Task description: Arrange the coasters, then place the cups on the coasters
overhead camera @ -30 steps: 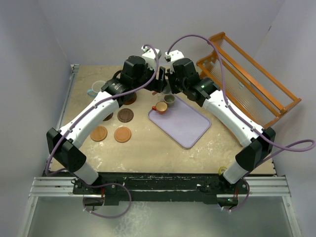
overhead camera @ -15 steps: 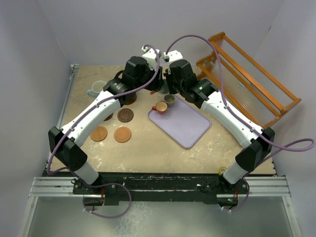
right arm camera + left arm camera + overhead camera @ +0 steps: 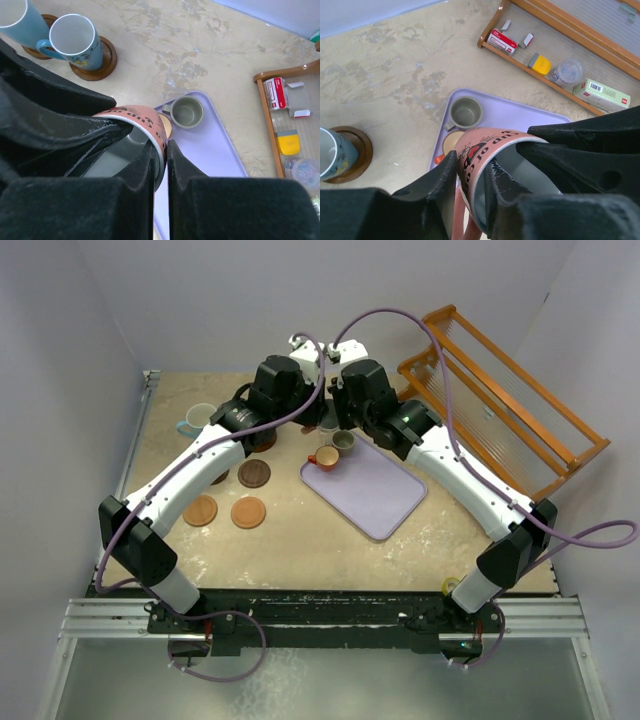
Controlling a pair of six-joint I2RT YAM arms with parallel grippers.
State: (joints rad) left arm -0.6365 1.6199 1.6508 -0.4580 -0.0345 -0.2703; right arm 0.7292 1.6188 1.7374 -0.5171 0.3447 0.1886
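While both arms meet at the top centre of the overhead view, their hands share one pink mug (image 3: 490, 142), tilted and clear of the surface. The left hand (image 3: 471, 169) is closed on the mug's wall, one finger outside the rim and one inside. The right hand (image 3: 161, 150) is pinched almost shut on the opposite wall in the same way. At the lower left of the overhead view, two orange-brown coasters (image 3: 200, 510) lie bare side by side, with a dark brown coaster (image 3: 254, 473) just beyond them. Under the mug lies a lavender tray (image 3: 210, 145); a grey-olive cup (image 3: 187, 111) stands upright in its top corner, an orange cup (image 3: 326, 456) just beside it. Farther off, at the upper left of the right wrist view, two light blue mugs (image 3: 75, 37) stand on brown coasters (image 3: 107, 57). A wooden rack (image 3: 500, 390) fills the upper right.
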